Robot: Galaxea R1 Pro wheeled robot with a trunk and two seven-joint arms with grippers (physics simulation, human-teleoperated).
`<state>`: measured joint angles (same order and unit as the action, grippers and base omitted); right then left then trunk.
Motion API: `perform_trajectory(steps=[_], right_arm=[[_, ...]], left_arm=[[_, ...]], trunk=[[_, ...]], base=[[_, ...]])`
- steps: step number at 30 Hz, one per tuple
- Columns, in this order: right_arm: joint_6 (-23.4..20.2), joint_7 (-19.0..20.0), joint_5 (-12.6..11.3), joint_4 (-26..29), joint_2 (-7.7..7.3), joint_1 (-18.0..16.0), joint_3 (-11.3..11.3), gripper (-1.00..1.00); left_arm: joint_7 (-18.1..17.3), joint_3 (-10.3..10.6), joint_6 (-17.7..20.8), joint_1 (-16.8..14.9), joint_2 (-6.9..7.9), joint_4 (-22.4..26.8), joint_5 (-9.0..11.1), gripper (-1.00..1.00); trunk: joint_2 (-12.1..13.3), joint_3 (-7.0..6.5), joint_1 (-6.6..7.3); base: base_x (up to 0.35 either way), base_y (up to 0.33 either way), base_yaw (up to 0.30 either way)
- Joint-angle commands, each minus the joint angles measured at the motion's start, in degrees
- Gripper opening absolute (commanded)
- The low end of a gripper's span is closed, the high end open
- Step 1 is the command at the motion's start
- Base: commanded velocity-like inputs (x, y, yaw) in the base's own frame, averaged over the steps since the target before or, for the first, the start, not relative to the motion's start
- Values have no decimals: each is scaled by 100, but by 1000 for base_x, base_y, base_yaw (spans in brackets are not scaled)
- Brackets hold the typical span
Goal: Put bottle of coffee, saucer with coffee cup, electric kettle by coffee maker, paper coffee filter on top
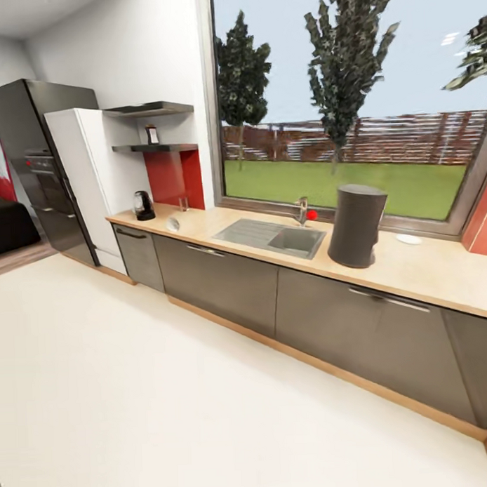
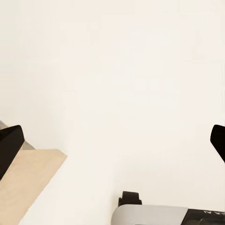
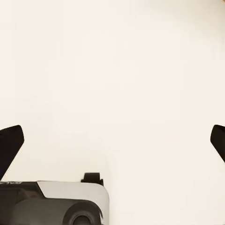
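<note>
The kitchen countertop point(image 1: 427, 269) runs along the window wall. On it the dark grey coffee maker point(image 1: 355, 225) stands right of the sink. Far left on the worktop sits the electric kettle point(image 1: 143, 205), with a small white object point(image 1: 174, 223) near it that looks like the paper coffee filter. The bottle of coffee point(image 1: 153, 135) stands on the kitchen shelf point(image 1: 154, 147). A flat white saucer point(image 1: 409, 239) lies by the window behind the coffee maker. The coffee cup I cannot make out. My left gripper point(image 2: 112, 145) and right gripper point(image 3: 112, 143) hang open over pale floor, holding nothing.
A sink point(image 1: 271, 237) with a faucet point(image 1: 302, 210) lies between kettle and coffee maker. A white tall cabinet point(image 1: 87, 179) and a black fridge point(image 1: 30, 167) stand at the left end. Wide pale floor point(image 1: 171, 386) separates me from the cabinets. My own base point(image 2: 159, 213) shows below the grippers.
</note>
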<state>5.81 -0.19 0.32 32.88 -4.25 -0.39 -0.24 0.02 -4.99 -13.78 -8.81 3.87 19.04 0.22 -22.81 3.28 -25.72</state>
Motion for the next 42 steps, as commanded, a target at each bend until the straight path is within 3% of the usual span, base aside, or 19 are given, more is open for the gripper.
perform_trajectory(steps=[1, 16, 42], right_arm=[[16, -3, 3, -1, 1, -4, -2, 100], [16, -6, 3, -1, 3, -3, -2, 100], [16, 1, 21, -10, -6, -3, 11, 100]], left_arm=[[1, -11, -21, -6, -3, -6, 2, 100], [1, -11, -20, -6, -3, -6, 4, 100], [0, -9, -28, -6, 0, -6, 4, 100]], trunk=[[-11, 7, -7], [-11, -22, -7], [-11, -25, -7]], base=[[338, 0, 226], [338, 0, 253], [338, 22, 34]])
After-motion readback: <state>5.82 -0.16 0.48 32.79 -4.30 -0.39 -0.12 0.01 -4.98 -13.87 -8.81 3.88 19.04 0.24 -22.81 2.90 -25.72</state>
